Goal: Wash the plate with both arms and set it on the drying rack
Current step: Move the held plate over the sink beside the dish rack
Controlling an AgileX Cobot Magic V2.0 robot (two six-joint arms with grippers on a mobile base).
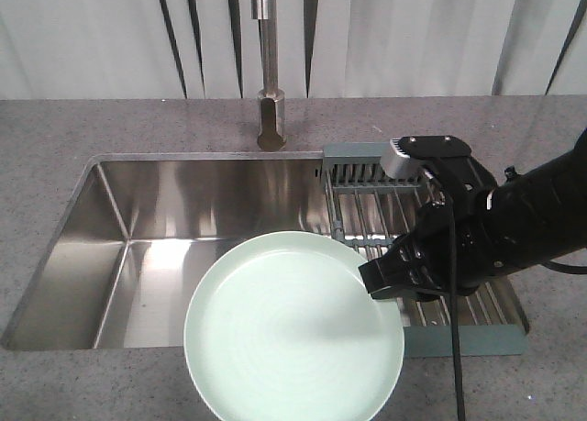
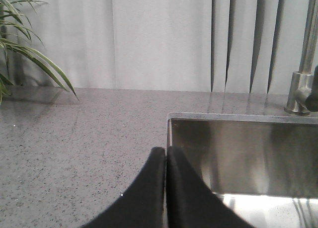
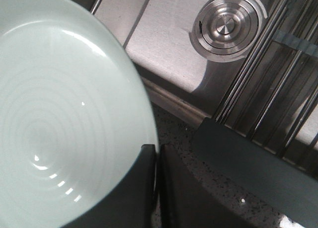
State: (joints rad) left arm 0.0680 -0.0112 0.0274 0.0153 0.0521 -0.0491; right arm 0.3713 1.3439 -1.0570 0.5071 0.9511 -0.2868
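1 plate (image 1: 293, 329) in R hand (image 3: 156, 152)

Mint plate (image 1: 293, 329), rim-gripped by rt arm (image 1: 518, 219), face up beside steel drying rack (image 1: 477, 340).

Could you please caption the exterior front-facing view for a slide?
Right black claw holds the round pale mint-green plate over the steel sink's front edge, beside the steel-rod drying rack.

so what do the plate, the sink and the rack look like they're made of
The plate looks like glazed ceramic, possibly melamine: smooth pale mint, glossy highlights, faint concentric rings. The sink looks like brushed stainless steel, with soft streaky reflections. The drying rack has shiny steel rods and matte grey-blue end bars, likely plastic.
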